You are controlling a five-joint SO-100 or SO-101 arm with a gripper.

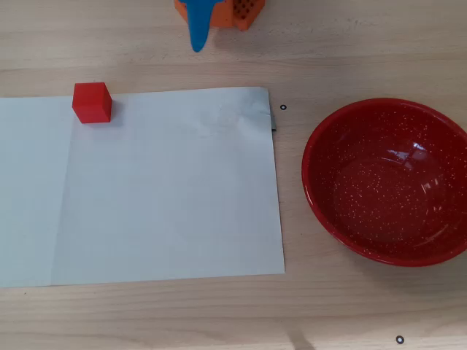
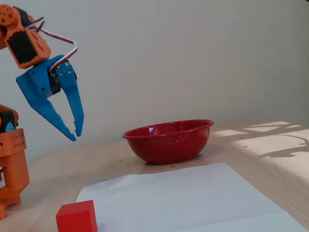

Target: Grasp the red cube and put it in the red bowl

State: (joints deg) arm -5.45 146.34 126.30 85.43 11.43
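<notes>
Approach stage: the red cube (image 2: 76, 224) sat on the white paper (image 1: 168, 189), well apart from the red bowl (image 2: 170, 142). The pincer (image 2: 75, 134) hung high above the worktop (image 1: 328, 44), tips nearly closed, holding nothing; it would need widening before descending squarely over the cube

arm (image 1: 219, 11) cut off by overhead view's top edge, red bowl (image 1: 365, 240) clipped at right
</notes>
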